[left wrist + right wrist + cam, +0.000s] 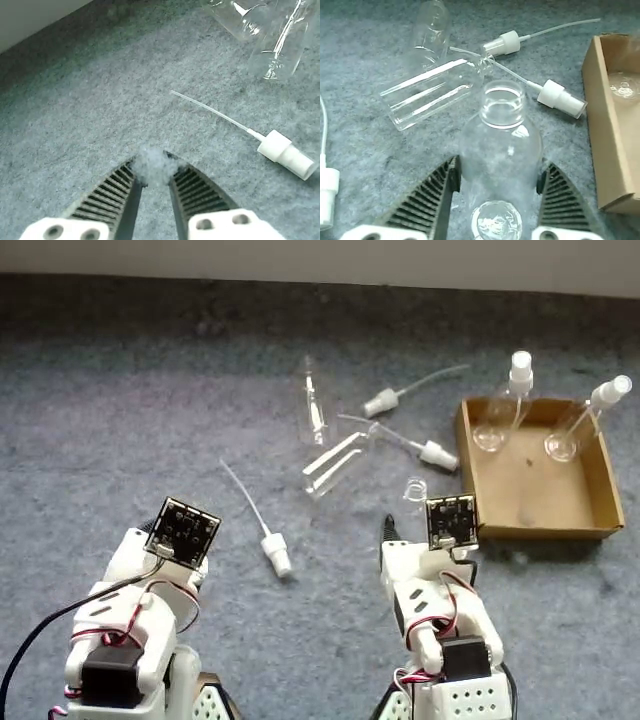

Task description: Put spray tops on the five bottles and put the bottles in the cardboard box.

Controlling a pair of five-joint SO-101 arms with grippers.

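Note:
My right gripper (499,167) is shut on a clear, uncapped bottle (500,145), whose open neck (415,488) points away from the arm, just left of the cardboard box (540,532). Two capped bottles (505,405) (585,420) stand in the box. Two bare bottles (313,405) (335,462) lie on the carpet beyond the arms. Three spray tops lie loose: one (385,400) at the back, one (435,453) near the box, one (272,550) between the arms. My left gripper (152,167) is shut and empty, low over the carpet, with the nearest spray top (285,152) off to its side.
Grey carpet covers the whole work surface. The box wall (607,135) stands close beside the held bottle. The lying bottles (432,92) (430,32) and two spray tops (502,42) (562,97) crowd the space ahead of the right gripper. Open carpet stretches at the far left.

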